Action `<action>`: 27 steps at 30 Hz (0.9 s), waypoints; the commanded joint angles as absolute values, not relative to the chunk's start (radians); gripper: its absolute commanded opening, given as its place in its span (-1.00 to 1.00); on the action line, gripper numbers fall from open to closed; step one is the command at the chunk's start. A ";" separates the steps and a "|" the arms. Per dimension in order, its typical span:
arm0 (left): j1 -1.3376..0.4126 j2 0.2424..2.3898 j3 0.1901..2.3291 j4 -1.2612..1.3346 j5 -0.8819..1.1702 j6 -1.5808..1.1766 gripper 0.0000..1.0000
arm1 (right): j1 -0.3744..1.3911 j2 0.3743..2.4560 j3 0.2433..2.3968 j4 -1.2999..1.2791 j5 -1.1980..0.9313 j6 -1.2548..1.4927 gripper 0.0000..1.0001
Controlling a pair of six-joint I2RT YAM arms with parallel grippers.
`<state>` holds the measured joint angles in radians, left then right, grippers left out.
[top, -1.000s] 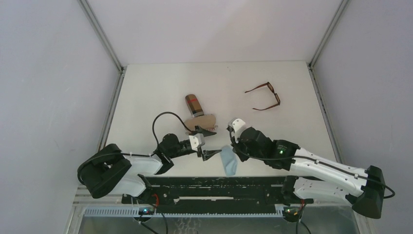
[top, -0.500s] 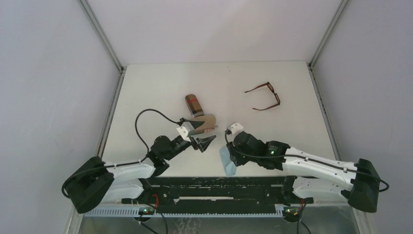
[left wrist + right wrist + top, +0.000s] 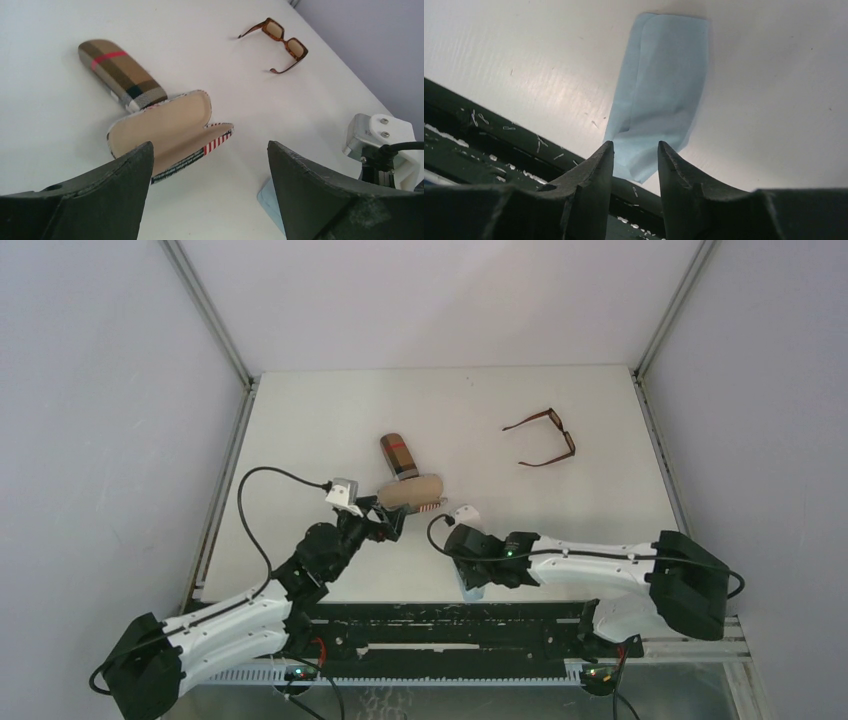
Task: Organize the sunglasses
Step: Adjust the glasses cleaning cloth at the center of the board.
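The sunglasses point(image 3: 541, 437) are lying in open room near the far right edge of the surface point(image 3: 600, 510). The left claw point(image 3: 209, 149) is gaping wide; the right claw point(image 3: 635, 146) is standing slightly apart over the near-edge cloth point(image 3: 659, 90).

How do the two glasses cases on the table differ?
The plaid case is shut; the striped case lies open, its tan lining bare. The plaid case is tan check with a red band; the striped case shows red and white stripes outside. The plaid case lies farther back than the striped case. Both rest on the white table.
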<state>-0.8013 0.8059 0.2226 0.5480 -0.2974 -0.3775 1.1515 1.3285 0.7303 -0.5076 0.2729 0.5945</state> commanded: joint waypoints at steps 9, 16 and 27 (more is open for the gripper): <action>-0.792 0.749 0.202 0.416 -0.331 -0.468 0.75 | 1.119 1.496 0.843 -0.511 0.208 0.645 -0.12; -0.793 0.785 0.214 0.415 -0.298 -0.478 0.74 | 1.124 1.502 0.842 -0.561 0.251 0.675 -0.51; -0.792 0.886 0.247 0.427 -0.255 -0.531 0.72 | 1.083 1.310 0.743 -0.530 0.288 0.655 -1.00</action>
<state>-0.7994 0.8608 0.2184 0.3977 -0.2840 -0.4911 1.1122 1.4361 0.7860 -0.5648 0.2573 0.6544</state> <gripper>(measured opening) 0.865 0.002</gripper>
